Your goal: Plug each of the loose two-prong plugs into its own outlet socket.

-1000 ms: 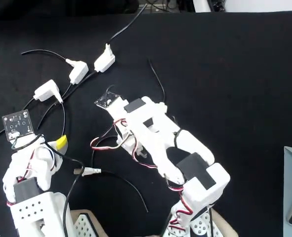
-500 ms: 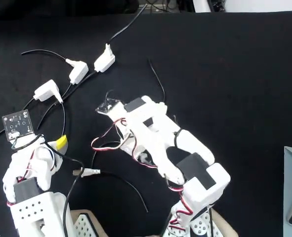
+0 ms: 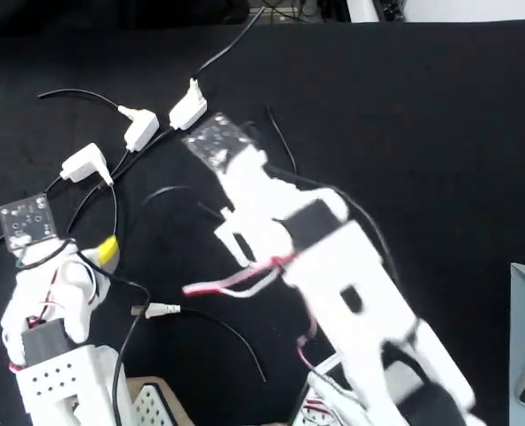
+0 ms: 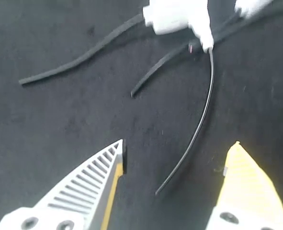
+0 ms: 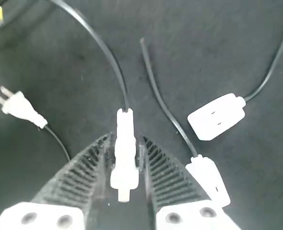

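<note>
My right pincer [image 5: 124,140], clamped tight on a plug [image 5: 124,155], has just risen near a socket [image 5: 217,116]; lining up comes next.

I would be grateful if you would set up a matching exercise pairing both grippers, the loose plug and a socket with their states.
Things:
1. left gripper
2. right gripper
3. loose plug
4. socket

States:
A. lying free on the table, prongs bare
B. shut on a white plug
C. two slots empty
D. open, holding nothing

Pairs: 1-D, 2-B, 3-A, 4-C
</note>
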